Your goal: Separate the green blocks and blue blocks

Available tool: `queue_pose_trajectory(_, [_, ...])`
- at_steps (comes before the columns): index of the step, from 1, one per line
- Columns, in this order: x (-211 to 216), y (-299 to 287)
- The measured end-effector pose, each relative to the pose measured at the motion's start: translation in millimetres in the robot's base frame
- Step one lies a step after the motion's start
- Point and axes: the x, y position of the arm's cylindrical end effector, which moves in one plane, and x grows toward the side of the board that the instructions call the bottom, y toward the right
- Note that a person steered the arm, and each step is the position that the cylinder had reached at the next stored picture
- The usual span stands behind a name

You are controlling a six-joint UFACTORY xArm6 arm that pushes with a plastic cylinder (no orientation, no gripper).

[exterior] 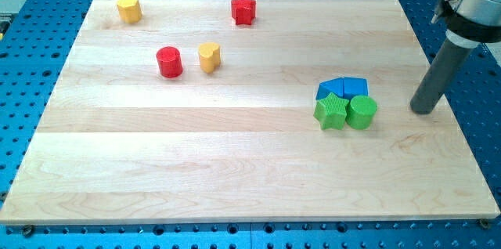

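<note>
Two blue blocks sit side by side at the view's right of centre: a blue block (330, 88) on the left and a blue block (355, 87) on the right. Touching them just below are a green star block (331, 111) and a green cylinder (362, 112). The four form one tight cluster. My tip (423, 110) rests on the wooden board (235, 171) to the right of the cluster, about a block's width and a half from the green cylinder, touching no block.
A red cylinder (169, 62) and a yellow heart-shaped block (209, 57) stand at upper left of centre. A yellow block (129, 9) lies near the top left corner, a red star (244, 10) near the top edge. The board's right edge is close to my tip.
</note>
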Motion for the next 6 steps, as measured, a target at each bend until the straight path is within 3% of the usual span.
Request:
queue_pose_trajectory(4, [0, -155])
queue_pose_trajectory(6, [-32, -162])
